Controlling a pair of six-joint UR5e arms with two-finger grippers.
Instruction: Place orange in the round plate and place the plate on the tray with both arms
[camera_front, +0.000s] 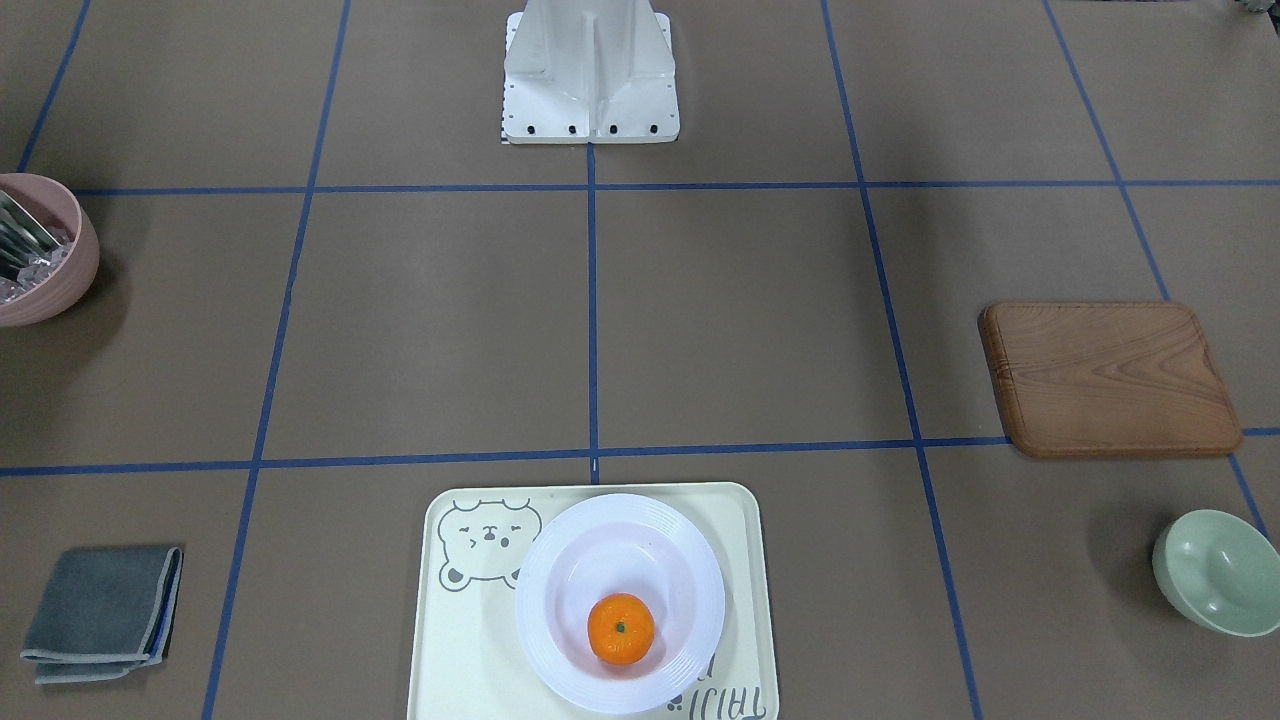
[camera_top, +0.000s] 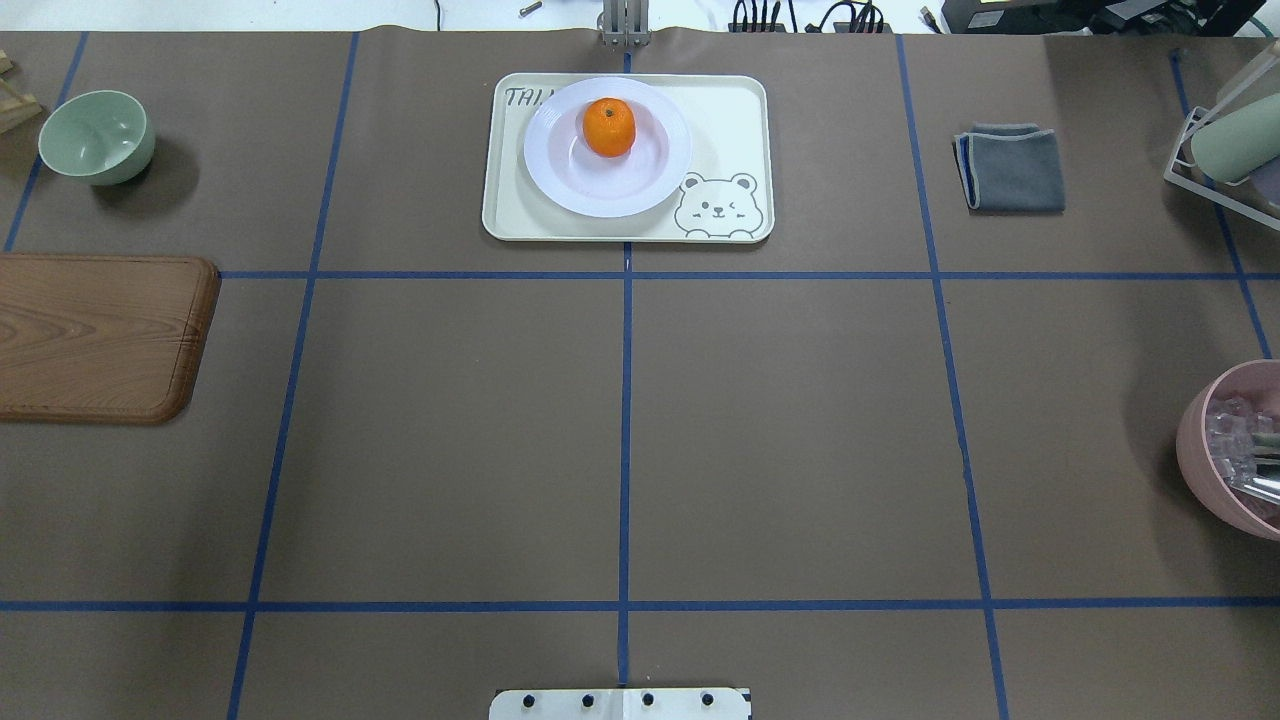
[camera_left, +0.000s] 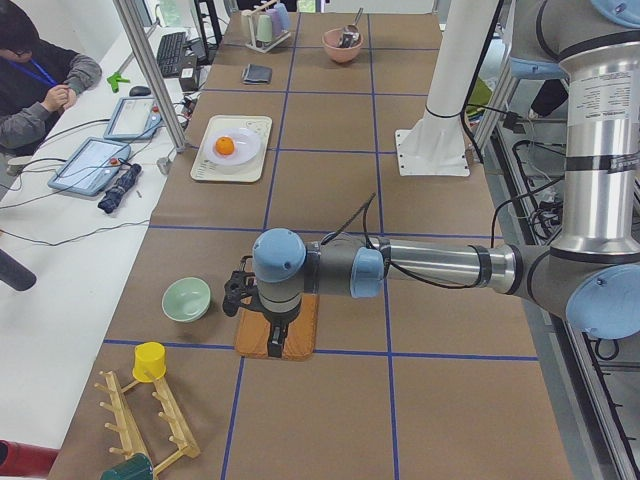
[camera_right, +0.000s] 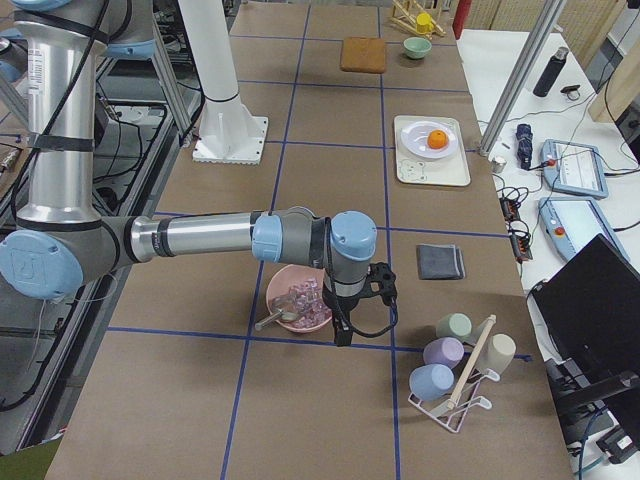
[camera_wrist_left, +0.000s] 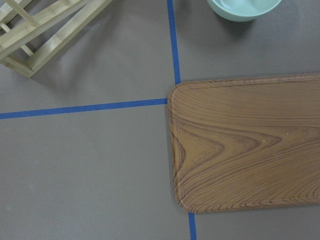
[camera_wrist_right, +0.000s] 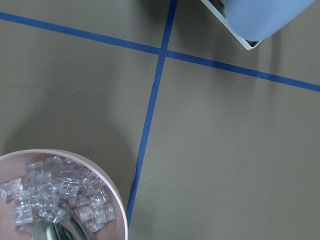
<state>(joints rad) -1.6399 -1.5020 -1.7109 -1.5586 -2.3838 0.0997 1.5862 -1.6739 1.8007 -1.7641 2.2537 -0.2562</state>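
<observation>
The orange (camera_front: 620, 628) lies inside the white round plate (camera_front: 690, 560), and the plate rests on the cream tray (camera_front: 450, 650) with the bear drawing. The overhead view shows the same stack: orange (camera_top: 609, 127), plate (camera_top: 560, 180), tray (camera_top: 730, 110). Neither arm is near the tray. My left gripper (camera_left: 240, 295) hovers over the wooden board at the table's left end, and my right gripper (camera_right: 385, 285) hangs beside the pink bowl at the right end. Each shows only in a side view, so I cannot tell whether it is open or shut.
A wooden board (camera_front: 1110, 378) and a pale green bowl (camera_front: 1218, 572) lie on my left side. A pink bowl (camera_front: 40, 250) of clear cubes, a folded grey cloth (camera_front: 100, 610) and a mug rack (camera_right: 455, 370) are on my right. A person (camera_left: 30, 70) sits beyond the table.
</observation>
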